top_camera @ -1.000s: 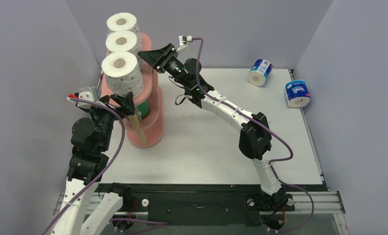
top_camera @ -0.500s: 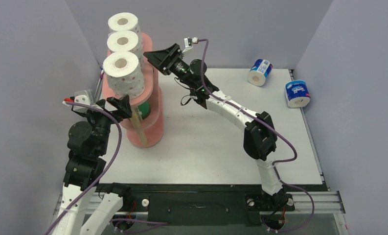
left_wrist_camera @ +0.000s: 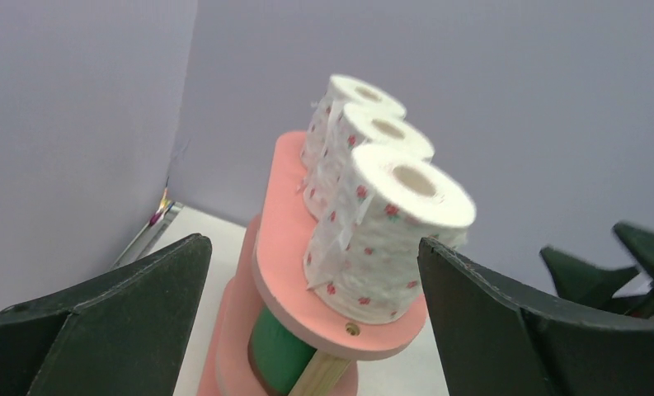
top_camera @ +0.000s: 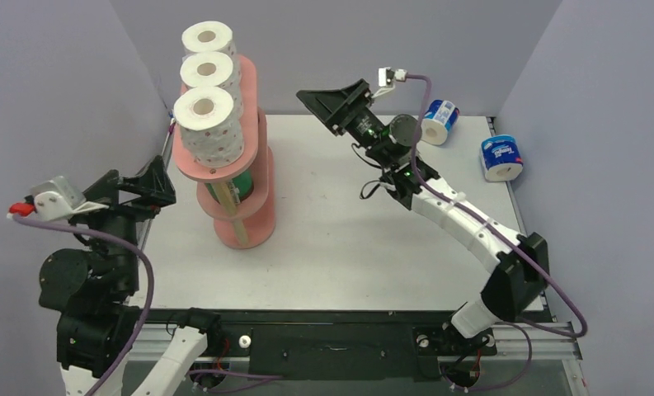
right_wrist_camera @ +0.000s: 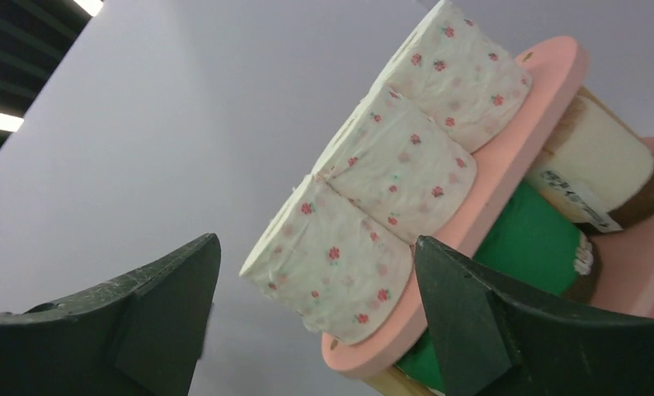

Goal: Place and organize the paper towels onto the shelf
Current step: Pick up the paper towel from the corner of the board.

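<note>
Three red-dotted rolls (top_camera: 210, 73) stand in a row on the top board of the pink shelf (top_camera: 261, 219), at the far left. A green-wrapped roll (top_camera: 242, 183) sits on the board below. Two blue-white rolls (top_camera: 438, 120) lie at the far right. The left gripper (top_camera: 160, 181) and the right gripper (top_camera: 327, 99) are both released and empty, one on each side of the shelf.

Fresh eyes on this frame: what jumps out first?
Three red-dotted white rolls stand in a row on the top board of the pink shelf, at the left rear of the table. Two blue-white wrapped rolls lie loose at the table's far right. The left gripper and right gripper hang open and empty on either side of the shelf.
</note>
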